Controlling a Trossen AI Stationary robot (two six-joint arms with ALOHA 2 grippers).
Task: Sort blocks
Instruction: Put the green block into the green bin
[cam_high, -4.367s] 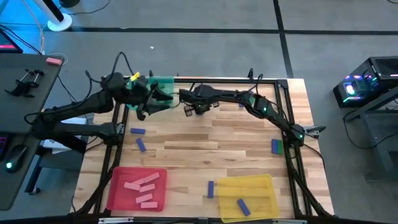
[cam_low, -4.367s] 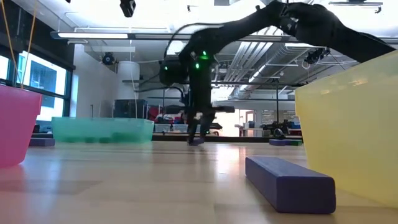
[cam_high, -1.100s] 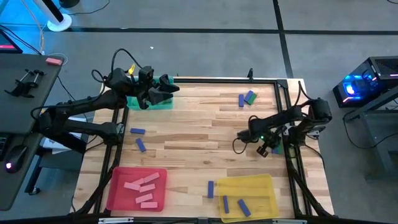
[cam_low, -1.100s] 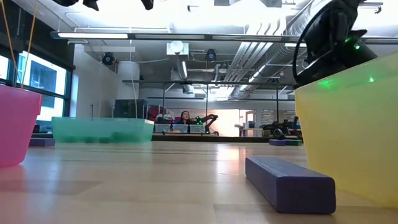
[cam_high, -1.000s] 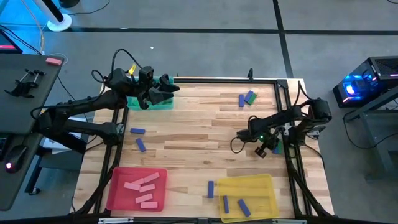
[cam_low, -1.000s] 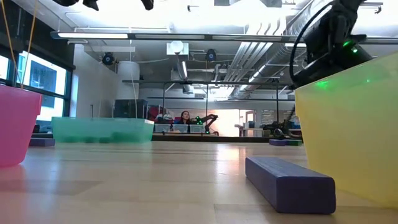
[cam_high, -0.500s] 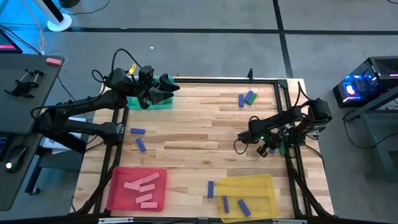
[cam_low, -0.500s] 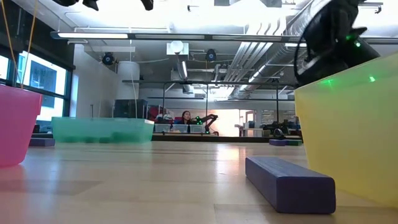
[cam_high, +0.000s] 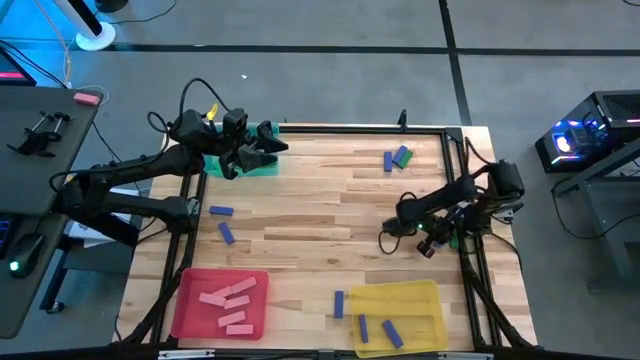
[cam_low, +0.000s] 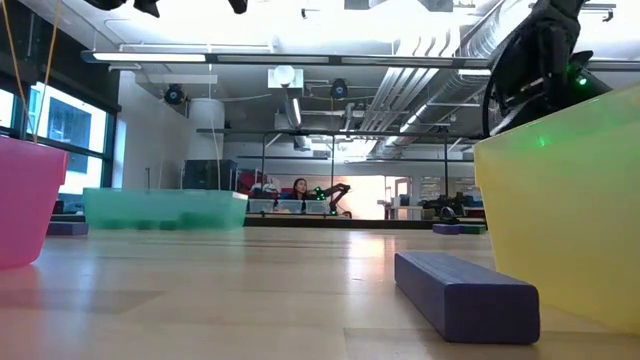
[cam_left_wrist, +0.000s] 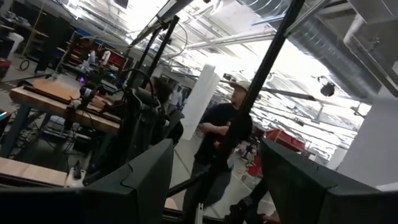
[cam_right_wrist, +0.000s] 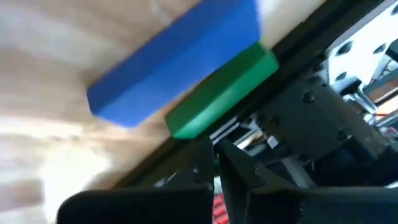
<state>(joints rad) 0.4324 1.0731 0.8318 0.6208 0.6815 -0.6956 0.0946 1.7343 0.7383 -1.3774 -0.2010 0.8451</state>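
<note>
My right gripper (cam_high: 436, 240) is shut and slants down near the table's right edge. Its tips (cam_right_wrist: 217, 163) are just short of a blue block (cam_right_wrist: 174, 62) and a green block (cam_right_wrist: 224, 93) lying side by side on the wood. My left gripper (cam_high: 272, 148) hangs open and empty above the green tray (cam_high: 262, 167) at the far left. Its fingers (cam_left_wrist: 146, 180) point up into the room. Other blue blocks (cam_high: 221, 211) (cam_high: 228, 233) (cam_high: 339, 303) lie flat on the table. Pink blocks (cam_high: 228, 305) lie in the red tray (cam_high: 190, 283).
A blue and green pair (cam_high: 395, 158) lies at the far right. The yellow tray (cam_high: 425, 292) at the near right holds blue blocks (cam_high: 391, 333). A purple block (cam_low: 465, 293) lies close to the low camera. The table frame's rails run along its edges. A person (cam_left_wrist: 221, 143) stands beyond the table.
My right gripper has moved across the table to the right and turned, and is now shut over the blue and green pair near the right edge. A second blue block now lies in the yellow tray.
</note>
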